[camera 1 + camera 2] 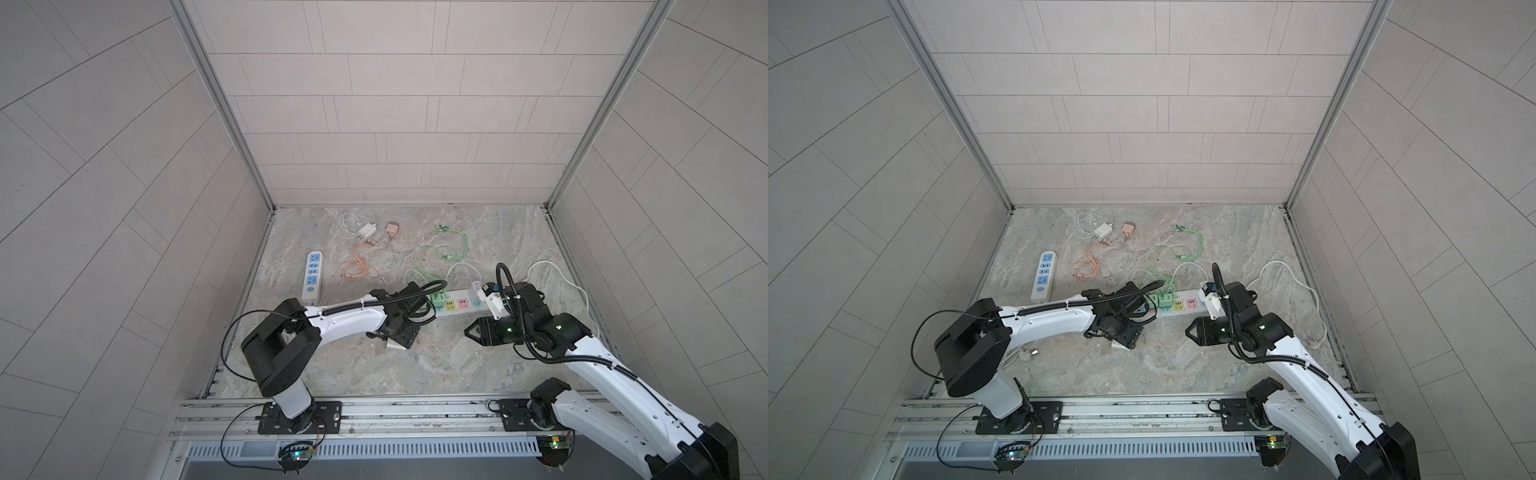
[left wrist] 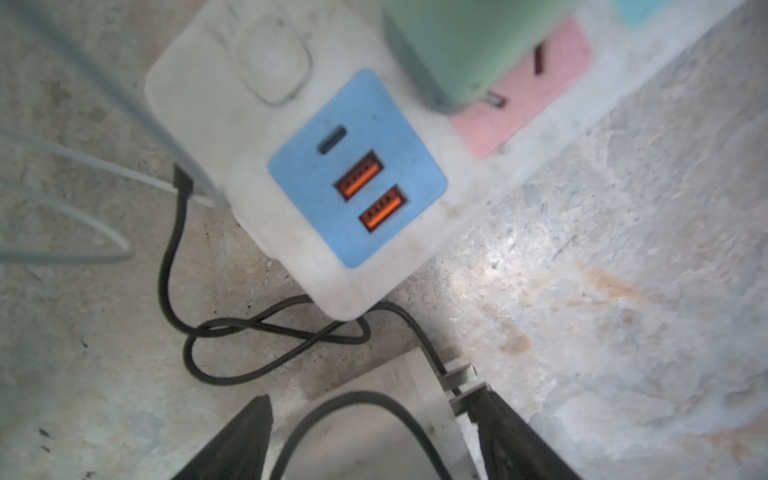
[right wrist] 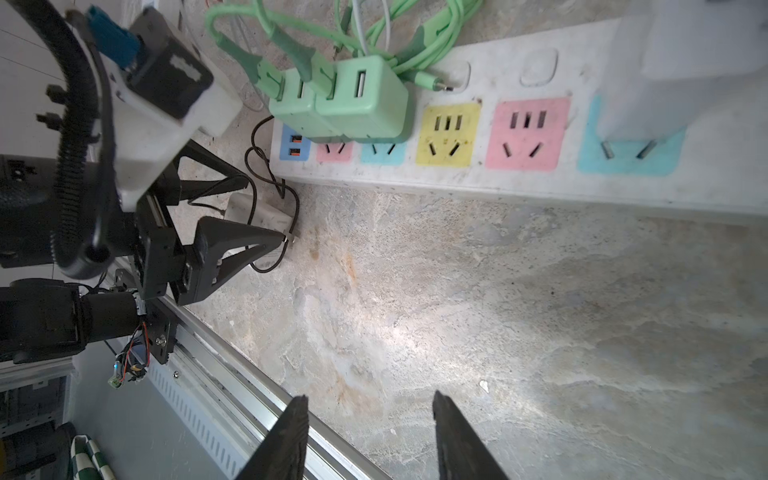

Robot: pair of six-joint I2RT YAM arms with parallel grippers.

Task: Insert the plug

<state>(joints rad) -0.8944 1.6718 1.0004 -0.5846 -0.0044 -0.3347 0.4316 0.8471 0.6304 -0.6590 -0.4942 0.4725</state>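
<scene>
- Plug [image 2: 395,378]: flat white block lying on its broad face on the floor, just on the near side of the power strip's [image 3: 449,137] left end. Its long axis runs roughly along the strip. The two metal prongs [image 2: 459,371] point right, level with the floor and at no socket. A thin black cord [image 2: 174,266] loops beside it.
- Left gripper [image 2: 372,397]: fingers [image 2: 245,440] spread wide, straddling the plug. One stands clear of the block and the other's tip is at the prongs, with no squeeze on it.
- Power strip: long white bar running left to right, sockets up. From the left it has a blue USB panel, then pink, blue, yellow, pink and blue pads. Two mint-green chargers [image 3: 361,99] stand at the left. A white adapter [image 3: 685,62] sits in the rightmost socket.
- Right gripper [image 3: 369,397]: fingers [image 3: 457,440] partly apart, nothing between them, over bare floor on the near side of the strip.
- Floor [image 3: 457,291]: matte, marbled grey-beige stone look with rusty stains.
- Walls [image 1: 395,124]: pale tile-pattern panels on three sides, aluminium corner posts [image 1: 222,104], and a slotted aluminium rail [image 1: 415,409] along the near edge.
</scene>
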